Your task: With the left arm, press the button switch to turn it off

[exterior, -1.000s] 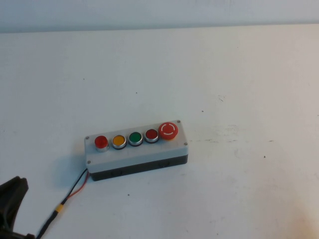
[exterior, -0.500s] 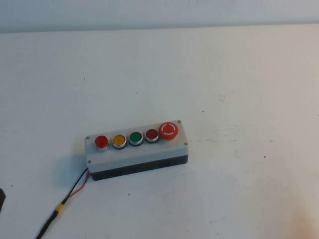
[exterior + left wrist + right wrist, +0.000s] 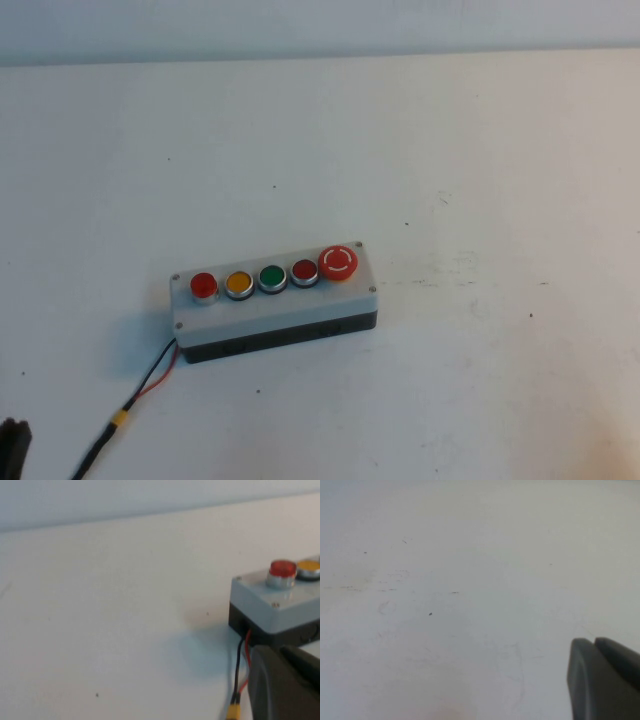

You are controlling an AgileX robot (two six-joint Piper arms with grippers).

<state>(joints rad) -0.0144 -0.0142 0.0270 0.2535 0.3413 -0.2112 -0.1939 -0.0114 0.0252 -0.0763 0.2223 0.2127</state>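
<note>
The button switch is a small bright-red round button with a silver ring. It sits at the left end of the row on the grey box, beside the yellow button. It also shows in the left wrist view. My left gripper is shut and empty. It hangs low near the box's left end, by the wires, and does not touch the button. In the high view only a black fragment of the left arm shows at the bottom left. My right gripper is shut and empty over bare table.
The row also holds a green button, a darker red button and a large red mushroom button. Black and red wires with a yellow sleeve run from the box's left end to the front edge.
The black left-arm piece at the lower left has pulled back toward the front-left corner; only a small fragment remains. The box and buttons have not moved.
</note>
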